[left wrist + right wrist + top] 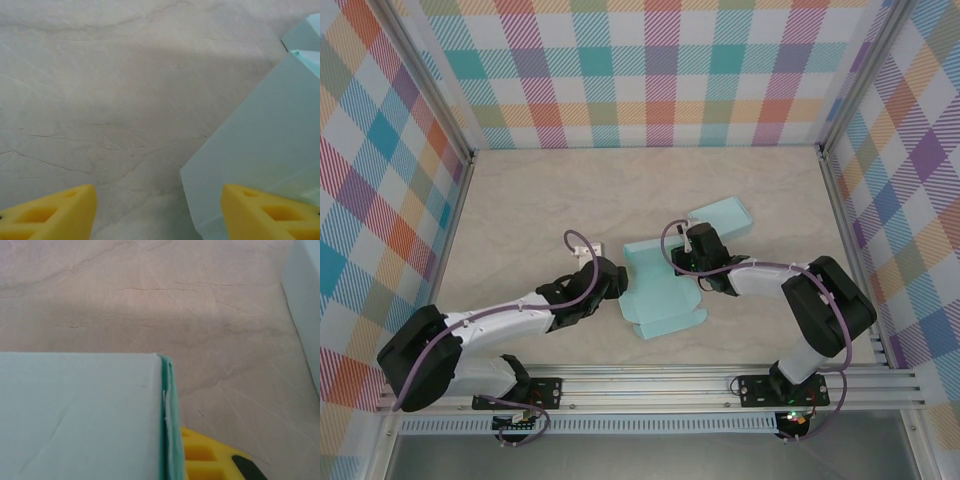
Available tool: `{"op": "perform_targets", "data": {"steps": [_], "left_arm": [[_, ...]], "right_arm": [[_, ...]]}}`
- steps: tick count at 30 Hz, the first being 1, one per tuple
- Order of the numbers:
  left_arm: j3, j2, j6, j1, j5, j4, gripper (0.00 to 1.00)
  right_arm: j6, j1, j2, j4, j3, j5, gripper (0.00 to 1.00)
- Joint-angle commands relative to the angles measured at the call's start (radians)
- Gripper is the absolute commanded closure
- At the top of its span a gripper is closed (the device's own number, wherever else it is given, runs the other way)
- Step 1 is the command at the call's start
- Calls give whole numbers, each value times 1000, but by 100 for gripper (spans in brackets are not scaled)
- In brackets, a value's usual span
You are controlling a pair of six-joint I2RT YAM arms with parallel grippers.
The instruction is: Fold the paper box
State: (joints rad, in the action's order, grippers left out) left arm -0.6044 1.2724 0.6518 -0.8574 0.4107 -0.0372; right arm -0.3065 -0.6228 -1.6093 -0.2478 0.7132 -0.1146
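**Right arm pins one wall while the left stands open at the other**

The paper box [660,295] lies half-formed in the middle of the table [520,200], a mint-green tray with its side walls partly raised, with a separate closed box toward the far right. It sits between the two arms, within reach of both, which suits a job that needs one side held while the other is bent.

The right gripper [692,258] is at the box's far right wall. Its wrist view shows the doubled-over wall edge [167,410] running right beside one yellow finger [205,452], the other being hidden behind the panel. The jaws are together on that thin wall, most likely to anchor the light card so it does not slide or spring flat.

The left gripper [612,280] is low at the box's left side with its jaws well apart. In its wrist view one yellow fingertip [55,212] is over bare table and the other is in front of the pale side panel [260,150], whose near edge reaches into the gap. Nothing is pinched there. I judge it is placed to take or push that panel upright.

Checked plaid walls [650,70] enclose the table.
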Motion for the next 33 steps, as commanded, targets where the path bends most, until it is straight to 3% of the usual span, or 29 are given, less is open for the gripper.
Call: {"op": "perform_targets", "data": {"steps": [1,12,23,33], "left_arm": [[-48,6,-54,-31,-15,27,33],[-150,105,-143,-55,126,-40,30],[-363,344,-214,-144,539,-173,32],[-367,360,-247,-135,488,-112,29]], "right_arm": [[-3,-8,-6,1,28,12,100],[-3,-8,-3,0,27,30,100],[-9,-15,12,4,23,36,100],[-11,-18,27,8,19,40,100]]}}
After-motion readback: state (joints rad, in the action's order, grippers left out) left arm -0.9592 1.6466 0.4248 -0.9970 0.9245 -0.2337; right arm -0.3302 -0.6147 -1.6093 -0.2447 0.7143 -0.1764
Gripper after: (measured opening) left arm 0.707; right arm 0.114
